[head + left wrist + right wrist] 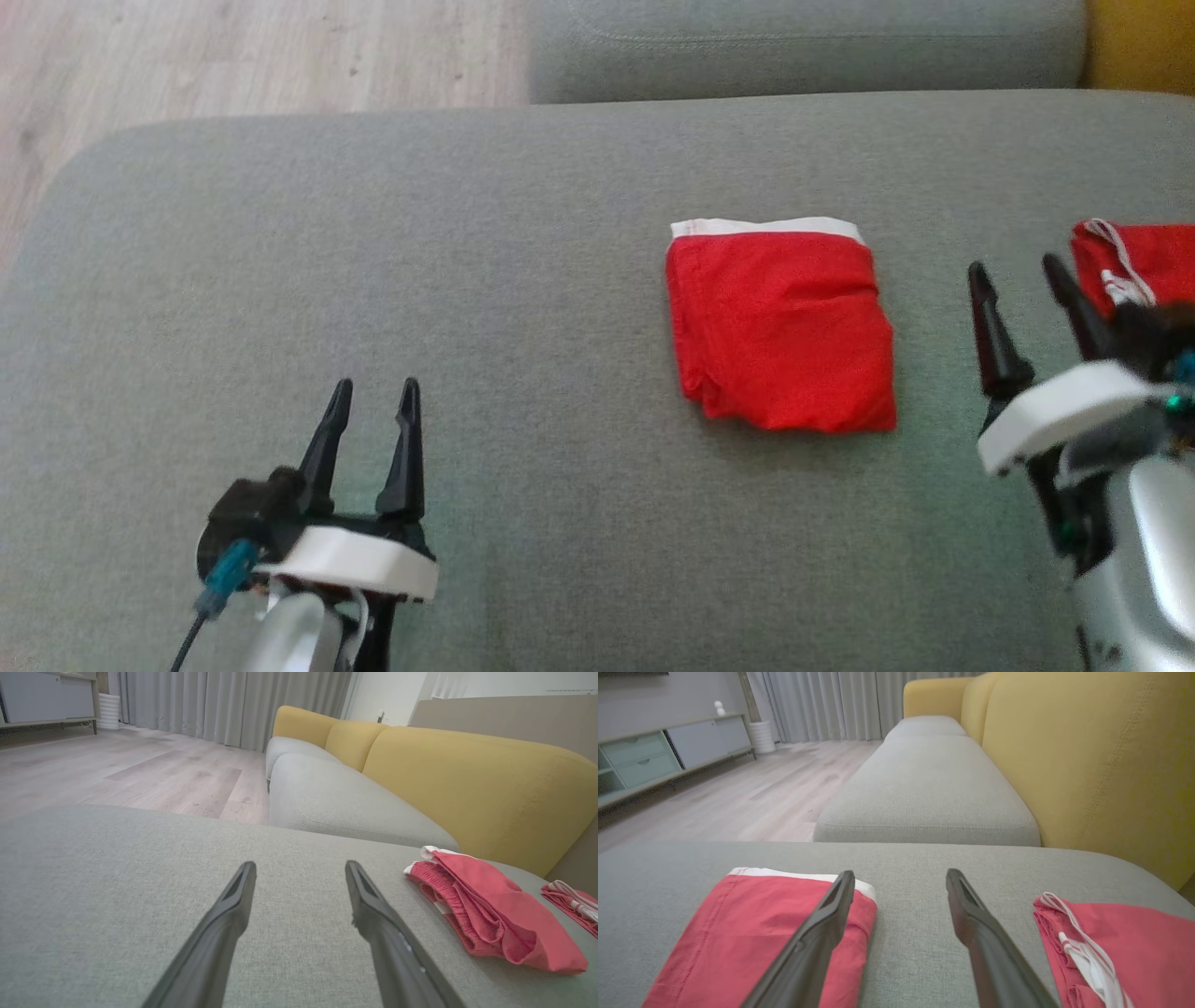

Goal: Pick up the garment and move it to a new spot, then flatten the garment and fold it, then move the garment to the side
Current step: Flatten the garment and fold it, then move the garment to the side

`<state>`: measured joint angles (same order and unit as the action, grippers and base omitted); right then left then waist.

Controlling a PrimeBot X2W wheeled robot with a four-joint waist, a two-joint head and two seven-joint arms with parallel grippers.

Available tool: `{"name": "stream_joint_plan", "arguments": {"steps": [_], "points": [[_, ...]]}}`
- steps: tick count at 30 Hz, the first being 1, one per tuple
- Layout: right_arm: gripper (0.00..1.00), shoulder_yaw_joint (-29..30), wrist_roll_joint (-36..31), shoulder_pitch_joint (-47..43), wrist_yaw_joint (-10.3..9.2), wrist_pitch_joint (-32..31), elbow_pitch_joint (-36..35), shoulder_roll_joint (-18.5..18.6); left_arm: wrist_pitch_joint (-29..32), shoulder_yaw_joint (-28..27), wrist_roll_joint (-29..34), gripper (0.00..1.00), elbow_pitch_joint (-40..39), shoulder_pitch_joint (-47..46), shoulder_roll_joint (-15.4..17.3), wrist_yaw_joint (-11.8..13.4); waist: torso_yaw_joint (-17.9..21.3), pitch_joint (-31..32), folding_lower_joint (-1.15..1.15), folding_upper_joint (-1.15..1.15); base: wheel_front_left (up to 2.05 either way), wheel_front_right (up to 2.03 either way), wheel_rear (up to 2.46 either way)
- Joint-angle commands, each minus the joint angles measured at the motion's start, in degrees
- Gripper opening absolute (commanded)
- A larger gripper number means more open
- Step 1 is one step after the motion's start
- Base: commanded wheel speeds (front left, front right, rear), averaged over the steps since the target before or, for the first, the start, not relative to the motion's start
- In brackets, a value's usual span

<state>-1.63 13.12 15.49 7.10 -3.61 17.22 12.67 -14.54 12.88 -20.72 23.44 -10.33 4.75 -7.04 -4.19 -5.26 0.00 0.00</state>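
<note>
A red garment with a white band [780, 327] lies folded into a neat square on the grey sofa seat [467, 233], right of centre. From the left wrist it appears at the right [490, 910], and from the right wrist at the lower left [752, 938]. My left gripper [373, 387] hovers open at the lower left, well apart from the garment, its fingers [233, 919] empty. My right gripper [1018, 266] is open just right of the folded garment, holding nothing, fingers [822, 933] spread above the seat.
A second red garment with white drawstrings [1134, 261] lies at the right edge of the seat [1111, 947]. Yellow backrest cushions [1087, 765] rise on the right. Another grey seat cushion [803, 47] lies beyond, with wooden floor [233, 56] to the left.
</note>
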Motion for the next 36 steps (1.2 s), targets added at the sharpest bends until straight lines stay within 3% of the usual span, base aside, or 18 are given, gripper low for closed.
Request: {"name": "stream_joint_plan", "arguments": {"steps": [1, 5, 15, 30, 36], "points": [[1.00, -0.49, 0.32, -0.61, 0.39, 2.22, -3.03, -0.64, -0.46, -2.54, -0.46, 1.00, -2.11, -0.47, 0.87, 0.33, 1.03, 0.78, 0.00, 0.00, 0.00, 0.00, 0.00], [1.00, -0.80, 1.08, -4.66, 0.39, 4.86, -5.68, -2.24, -0.46, -4.75, -0.11, 1.00, -3.22, 1.54, 1.23, 1.18, 3.17, 1.70, 0.00, 0.00, 0.00, 0.00, 0.00], [1.00, -3.58, 1.58, -8.17, 0.39, 4.53, -8.65, -4.49, -0.46, -8.84, 1.23, 1.00, -5.07, 5.35, 2.00, 2.02, 6.37, 3.44, 0.00, 0.00, 0.00, 0.00, 0.00], [1.00, -2.62, 2.27, -8.84, 0.39, 3.45, -7.94, -5.71, -0.46, -8.97, 2.08, 1.00, -5.32, 4.47, 1.99, 1.99, 6.11, 2.77, 0.00, 0.00, 0.00, 0.00, 0.00], [1.00, -4.01, 4.44, -5.40, 0.39, -1.77, -7.28, -5.98, -0.45, -8.17, 2.30, 1.00, -5.87, 3.60, 1.71, 2.05, 5.20, 0.99, 0.00, 0.00, 0.00, 0.00, 0.00]]}}
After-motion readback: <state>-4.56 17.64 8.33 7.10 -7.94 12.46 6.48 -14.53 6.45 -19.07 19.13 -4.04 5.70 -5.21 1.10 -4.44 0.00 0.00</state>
